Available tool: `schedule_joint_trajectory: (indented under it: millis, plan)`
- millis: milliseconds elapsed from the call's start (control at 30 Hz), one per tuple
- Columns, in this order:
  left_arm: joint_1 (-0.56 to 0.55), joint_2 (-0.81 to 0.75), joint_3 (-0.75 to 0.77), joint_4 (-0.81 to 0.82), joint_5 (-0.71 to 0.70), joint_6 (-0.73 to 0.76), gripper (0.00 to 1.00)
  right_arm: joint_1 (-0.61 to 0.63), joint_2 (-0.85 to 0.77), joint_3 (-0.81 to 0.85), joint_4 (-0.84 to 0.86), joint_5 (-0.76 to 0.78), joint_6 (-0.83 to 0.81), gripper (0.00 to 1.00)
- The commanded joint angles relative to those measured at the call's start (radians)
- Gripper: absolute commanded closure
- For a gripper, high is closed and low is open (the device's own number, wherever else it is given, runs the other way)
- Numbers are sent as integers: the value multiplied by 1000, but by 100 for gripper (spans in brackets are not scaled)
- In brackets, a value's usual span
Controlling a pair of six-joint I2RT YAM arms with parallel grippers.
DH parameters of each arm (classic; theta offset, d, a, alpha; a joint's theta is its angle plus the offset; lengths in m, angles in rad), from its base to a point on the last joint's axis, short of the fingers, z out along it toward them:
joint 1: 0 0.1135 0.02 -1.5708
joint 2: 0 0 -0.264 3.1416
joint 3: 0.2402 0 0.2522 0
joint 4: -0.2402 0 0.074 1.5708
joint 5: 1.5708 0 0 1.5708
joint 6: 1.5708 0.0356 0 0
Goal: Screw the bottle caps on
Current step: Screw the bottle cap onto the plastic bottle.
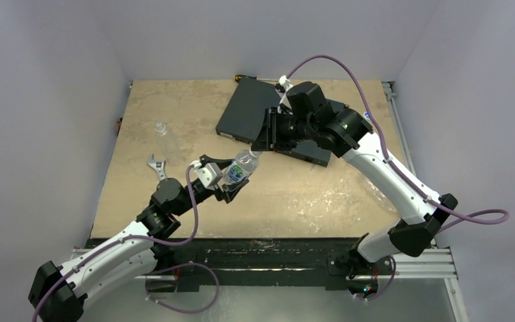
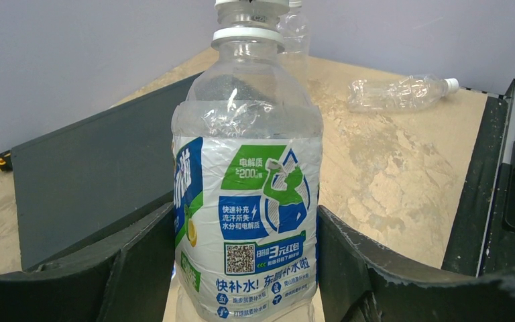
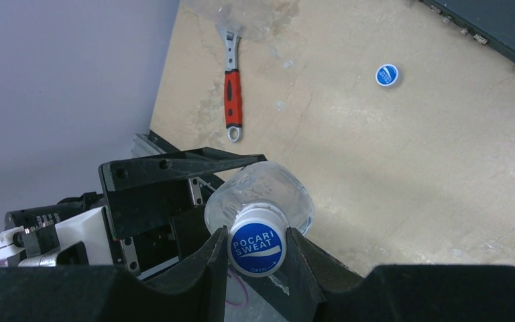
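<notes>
Left gripper [image 2: 247,268] pinches the labelled bottle [image 2: 248,168], tilted above the desk [image 3: 375,147]; right gripper [image 3: 257,249] is clamped around the blue Pocari Sweat cap [image 3: 257,241] on its neck; a loose cap [image 3: 387,74] lies well apart

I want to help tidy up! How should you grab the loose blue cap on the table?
Pinch its round rim from straight above. The cap lies flat, logo up, on the table, so only its low side wall gives the fingers two opposite faces, and there is room around it.

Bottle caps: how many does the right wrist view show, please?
2: one cap in the right claw on the bottle, one loose cap on the table; others may be hidden.
</notes>
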Motion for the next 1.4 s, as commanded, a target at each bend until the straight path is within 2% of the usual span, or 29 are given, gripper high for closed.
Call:
schedule_joint_trajectory:
  millis: [0, 300, 533, 767, 1100, 1367]
  plan:
    - [-29, -32, 109, 225, 87, 19, 100, 29, 42, 32, -70, -17, -16, 99]
    - [-30, -59, 102, 229, 58, 19, 100, 20, 64, 74, -94, -4, -35, 95]
    - [-30, -86, 93, 238, 20, 18, 100, 20, 49, 35, -95, -18, -42, 88]
    - [-30, -93, 73, 261, -53, 3, 100, 20, 23, 5, -88, 19, -36, 86]
    - [-29, -72, 28, 389, -71, -53, 100, 20, -4, -48, 12, -82, -17, 84]
    - [-30, -22, 20, 483, -83, -79, 100, 31, -2, -69, 47, -72, -5, 83]
